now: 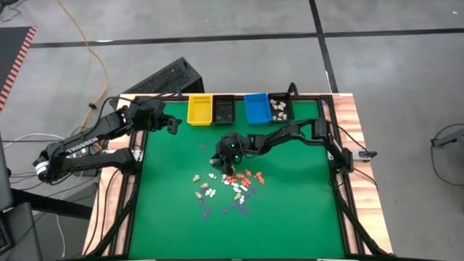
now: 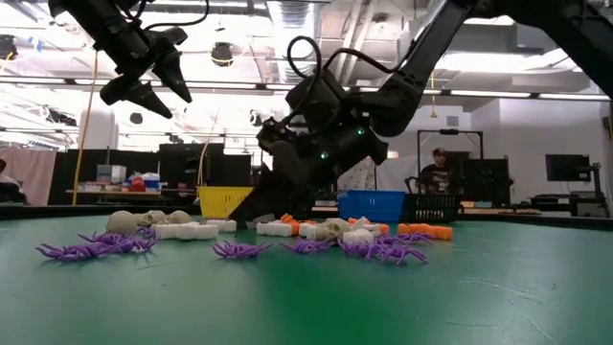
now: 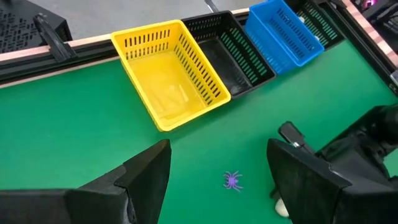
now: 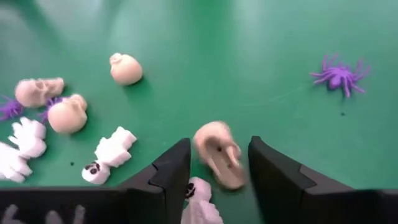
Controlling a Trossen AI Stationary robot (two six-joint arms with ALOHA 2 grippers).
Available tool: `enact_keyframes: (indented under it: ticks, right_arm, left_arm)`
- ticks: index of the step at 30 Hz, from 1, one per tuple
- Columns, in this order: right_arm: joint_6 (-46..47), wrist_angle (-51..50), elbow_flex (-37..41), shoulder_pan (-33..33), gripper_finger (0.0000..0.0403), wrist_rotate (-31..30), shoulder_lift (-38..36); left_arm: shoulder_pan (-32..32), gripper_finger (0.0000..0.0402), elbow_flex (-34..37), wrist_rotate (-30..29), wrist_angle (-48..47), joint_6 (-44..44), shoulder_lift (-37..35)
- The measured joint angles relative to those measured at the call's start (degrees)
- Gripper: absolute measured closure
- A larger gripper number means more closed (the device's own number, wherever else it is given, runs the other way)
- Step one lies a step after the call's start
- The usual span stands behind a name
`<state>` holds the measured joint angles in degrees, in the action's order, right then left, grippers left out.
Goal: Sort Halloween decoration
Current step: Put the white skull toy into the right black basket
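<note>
While the left hand (image 1: 174, 125) waits raised near the yellow bin (image 1: 199, 109), fingers apart and empty, the right hand (image 4: 217, 165) is low over the green desk (image 1: 290, 210) at the pile's edge — its fingers spread on either side of a cream skull (image 4: 219, 153), not clamped. White ghosts (image 4: 107, 154), more skulls and purple spiders (image 4: 339, 73) lie scattered nearby.

Two arms (image 1: 87, 145), four bins (image 1: 199, 109): one yellow, two black, one blue

Two dark jointed arms, black cables, white lettering on the left arm (image 1: 76, 147).
</note>
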<state>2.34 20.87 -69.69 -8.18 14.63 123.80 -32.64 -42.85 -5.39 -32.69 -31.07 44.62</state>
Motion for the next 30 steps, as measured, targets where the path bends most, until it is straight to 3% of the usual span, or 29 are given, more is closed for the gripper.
enact_keyframes:
  ticks: [11, 23, 30]
  right_arm:
    - [2.14, -1.03, -0.19, -0.02, 0.0310, -0.76, -0.38]
    - [4.13, -2.02, -1.62, -2.22, 0.0303, -0.04, -5.96]
    - [3.34, -13.00, -0.48, -7.29, 0.0302, 0.21, -15.33]
  left_arm:
    - [0.04, 0.0145, 0.00, -0.01, -0.09, 0.00, 0.02]
    - [0.07, 0.0145, 0.00, -0.02, 0.02, 0.03, 0.02]
    - [0.07, 0.0145, 0.00, 0.00, 0.04, 0.27, 0.01]
